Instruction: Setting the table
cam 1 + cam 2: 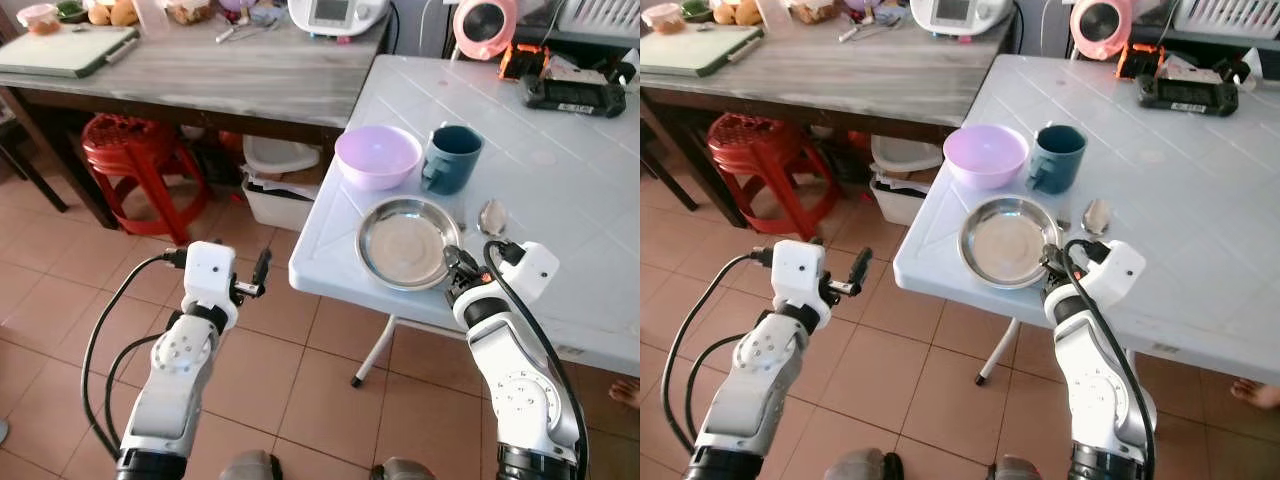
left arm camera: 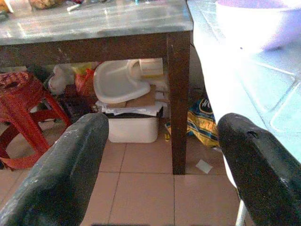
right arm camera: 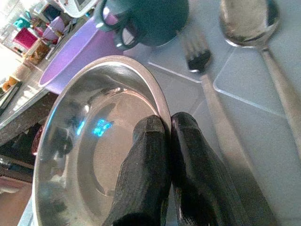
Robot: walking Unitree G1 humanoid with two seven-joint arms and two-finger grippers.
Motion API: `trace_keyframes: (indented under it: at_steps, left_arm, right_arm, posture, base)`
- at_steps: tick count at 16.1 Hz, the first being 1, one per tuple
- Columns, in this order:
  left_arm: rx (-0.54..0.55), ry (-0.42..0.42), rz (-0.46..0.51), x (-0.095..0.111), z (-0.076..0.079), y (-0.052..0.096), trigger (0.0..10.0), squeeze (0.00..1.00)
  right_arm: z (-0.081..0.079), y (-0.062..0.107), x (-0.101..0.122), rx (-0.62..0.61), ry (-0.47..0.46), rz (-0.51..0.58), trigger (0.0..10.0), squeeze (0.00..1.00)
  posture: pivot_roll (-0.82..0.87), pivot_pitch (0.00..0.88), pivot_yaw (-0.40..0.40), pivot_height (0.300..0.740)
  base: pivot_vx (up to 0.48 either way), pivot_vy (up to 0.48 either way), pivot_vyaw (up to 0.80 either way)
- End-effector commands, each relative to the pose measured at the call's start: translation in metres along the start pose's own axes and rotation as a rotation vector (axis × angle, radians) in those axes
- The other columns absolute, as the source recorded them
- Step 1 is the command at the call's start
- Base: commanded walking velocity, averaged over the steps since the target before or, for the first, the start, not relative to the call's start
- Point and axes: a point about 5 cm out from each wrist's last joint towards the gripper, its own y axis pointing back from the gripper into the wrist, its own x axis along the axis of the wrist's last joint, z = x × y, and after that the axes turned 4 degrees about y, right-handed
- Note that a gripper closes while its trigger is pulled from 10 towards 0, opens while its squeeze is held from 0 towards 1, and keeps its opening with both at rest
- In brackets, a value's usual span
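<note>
Looking down from my head, I see my right gripper (image 1: 452, 262) at the near right rim of the steel plate (image 1: 405, 243) on the white table (image 1: 560, 190). My left gripper (image 1: 258, 275) hangs over the floor, fingers spread. In my right wrist view, my fingers (image 3: 146, 169) pinch the plate's rim, with the fork (image 3: 211, 94) and spoon (image 3: 263, 42) lying just beside.

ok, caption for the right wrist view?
Right hand shut on the rim of the steel plate, fork and spoon alongside.
</note>
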Motion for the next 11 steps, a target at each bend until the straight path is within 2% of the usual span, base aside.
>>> trace_keyframes:
  at_steps: [1, 8, 11]
  left_arm:
    - [0.002, -0.006, -0.003, -0.0025, -0.0026, -0.0007, 10.0, 0.0]
    - [-0.003, 0.013, 0.015, -0.0021, 0.0013, -0.0033, 10.0, 0.0]
    - [-0.023, 0.029, 0.027, 0.0005, 0.0036, -0.0052, 10.0, 0.0]
  right_arm:
    - [-0.0117, 0.0005, -0.013, 0.006, -0.055, -0.03, 10.0, 0.0]
    - [-0.0132, -0.003, -0.0118, 0.003, -0.026, -0.012, 10.0, 0.0]
    - [-0.0141, -0.0034, -0.0088, 0.003, 0.004, 0.007, 10.0, 0.0]
  posture:
    - [-0.05, 0.0, 0.055, 0.74]
    - [-0.04, 0.0, 0.053, 0.74]
    - [-0.04, 0.0, 0.05, 0.74]
  base:
    - [0.0, 0.472, 0.0]
    - [0.0, 0.472, 0.0]
    - [0.0, 0.454, -0.79]
